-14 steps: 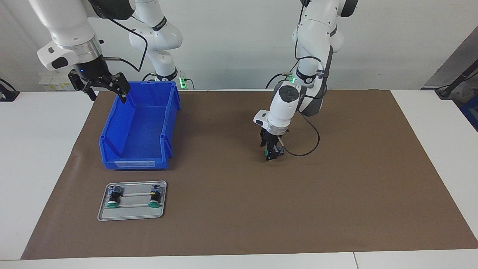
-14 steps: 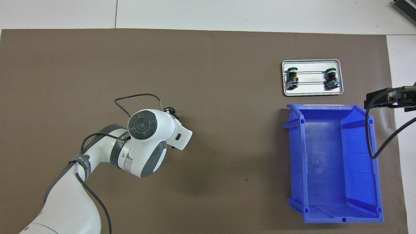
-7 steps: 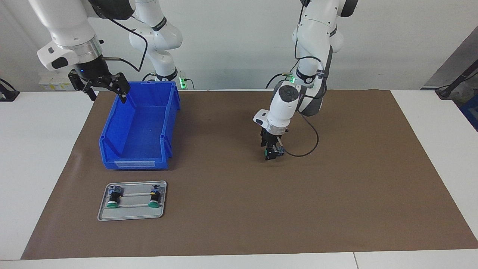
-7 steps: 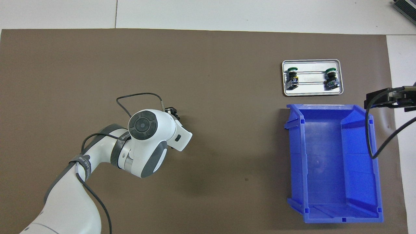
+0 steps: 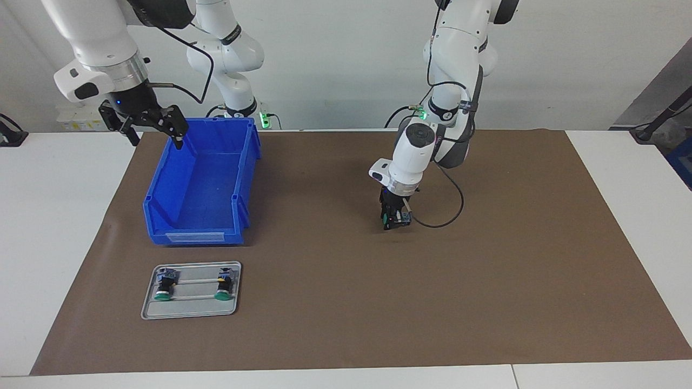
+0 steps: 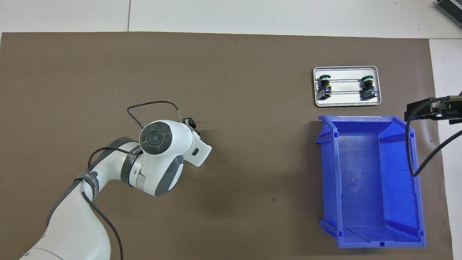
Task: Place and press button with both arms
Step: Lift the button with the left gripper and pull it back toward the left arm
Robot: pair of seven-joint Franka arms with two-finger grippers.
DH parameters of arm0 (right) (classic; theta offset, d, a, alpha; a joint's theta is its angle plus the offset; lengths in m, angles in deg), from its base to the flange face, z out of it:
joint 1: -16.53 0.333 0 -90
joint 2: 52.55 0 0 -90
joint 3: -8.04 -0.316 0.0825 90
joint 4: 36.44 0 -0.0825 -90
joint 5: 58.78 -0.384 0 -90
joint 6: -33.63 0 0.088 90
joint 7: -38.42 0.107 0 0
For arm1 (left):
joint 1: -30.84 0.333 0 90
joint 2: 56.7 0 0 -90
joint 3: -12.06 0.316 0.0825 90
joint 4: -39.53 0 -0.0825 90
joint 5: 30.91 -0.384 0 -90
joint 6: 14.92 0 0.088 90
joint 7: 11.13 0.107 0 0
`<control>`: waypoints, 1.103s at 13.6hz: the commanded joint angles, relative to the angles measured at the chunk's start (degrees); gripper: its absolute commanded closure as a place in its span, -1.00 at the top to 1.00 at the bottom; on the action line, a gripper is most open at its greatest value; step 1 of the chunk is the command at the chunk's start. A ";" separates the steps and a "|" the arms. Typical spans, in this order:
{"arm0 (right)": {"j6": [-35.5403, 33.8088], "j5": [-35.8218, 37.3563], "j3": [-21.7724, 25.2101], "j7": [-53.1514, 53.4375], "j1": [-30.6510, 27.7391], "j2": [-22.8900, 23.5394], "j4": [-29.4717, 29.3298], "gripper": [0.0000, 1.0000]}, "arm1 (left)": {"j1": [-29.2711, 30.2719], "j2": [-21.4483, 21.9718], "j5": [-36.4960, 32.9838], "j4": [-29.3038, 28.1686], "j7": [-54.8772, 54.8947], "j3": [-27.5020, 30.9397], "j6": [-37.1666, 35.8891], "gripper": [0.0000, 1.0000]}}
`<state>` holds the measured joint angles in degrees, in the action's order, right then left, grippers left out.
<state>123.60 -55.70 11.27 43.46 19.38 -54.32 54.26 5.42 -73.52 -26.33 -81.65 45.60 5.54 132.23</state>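
My left gripper [image 5: 393,222] is shut on a button [image 5: 386,219], which lies sideways with its green cap toward the right arm's end. It is low over the middle of the brown mat; I cannot tell whether it touches. In the overhead view the wrist hides most of that gripper [image 6: 190,124]. Two more buttons [image 5: 164,286] [image 5: 223,284] lie on a grey tray [image 5: 189,310], also in the overhead view [image 6: 325,85] [image 6: 367,87]. My right gripper [image 5: 154,129] hangs open and empty above the blue bin's end nearest the tray, and waits.
An empty blue bin [image 5: 246,178] stands on the mat at the right arm's end, seen from above too [image 6: 330,173]. The tray [image 6: 346,103] lies just farther from the robots than the bin. A black cable [image 5: 448,216] loops from the left wrist.
My left arm's wrist has shifted slightly and the gripper with the button has moved a little over the mat. The right arm has not moved.
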 commanded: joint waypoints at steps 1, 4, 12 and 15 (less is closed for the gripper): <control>-0.15 -0.71 -0.24 -1.43 -0.39 -1.22 1.24 1.00 | 0.19 -0.66 0.17 -0.64 0.93 0.81 0.85 -0.70; -0.15 -0.71 -0.24 -1.43 -0.39 -1.22 1.24 1.00 | 1.94 -1.19 0.35 1.55 0.49 0.89 0.51 -0.68; -0.15 -0.72 -0.24 -1.43 -0.39 -1.22 1.24 1.00 | 10.21 2.23 10.00 4.64 1.54 0.37 -2.21 -0.45; -0.15 -0.71 -0.24 -1.43 -0.39 -1.22 1.24 1.00 | 12.06 4.43 10.45 4.64 3.29 0.28 -5.46 -0.45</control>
<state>123.60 -55.70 11.27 43.46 19.38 -54.32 54.26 16.27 -71.62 -17.31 -76.56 46.80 6.31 129.68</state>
